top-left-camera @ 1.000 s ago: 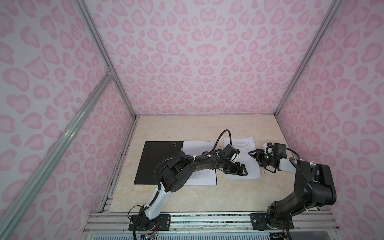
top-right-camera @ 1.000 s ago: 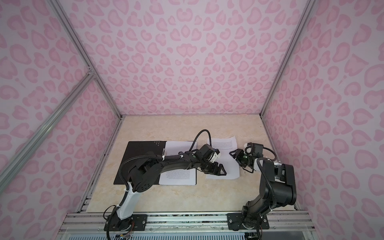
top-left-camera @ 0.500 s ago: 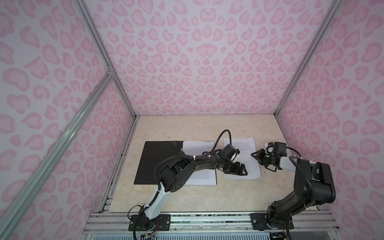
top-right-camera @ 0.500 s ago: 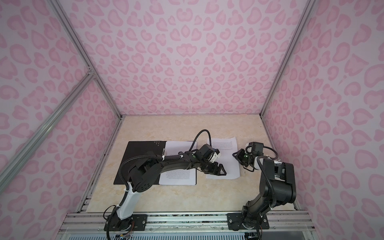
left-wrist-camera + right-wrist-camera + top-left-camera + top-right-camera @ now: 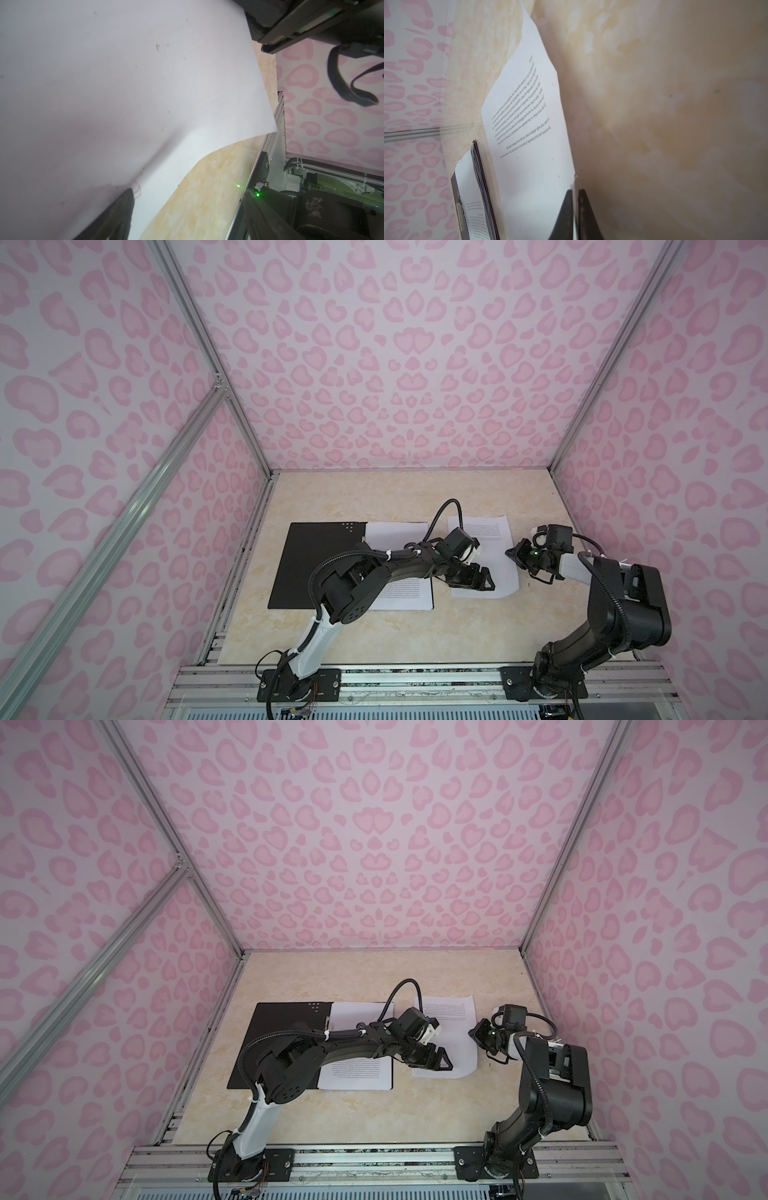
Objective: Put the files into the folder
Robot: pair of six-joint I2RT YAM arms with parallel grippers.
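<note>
My right gripper pinches the edge of 1 loose white printed paper sheet, its long axis crosswise to my reach; the open black-lined folder lies beyond, past my spread left gripper.

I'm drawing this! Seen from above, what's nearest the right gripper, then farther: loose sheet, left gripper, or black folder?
1. loose sheet, pinched in the right gripper, right side.
2. left gripper, over the sheet's near end.
3. black folder, far left.
</note>
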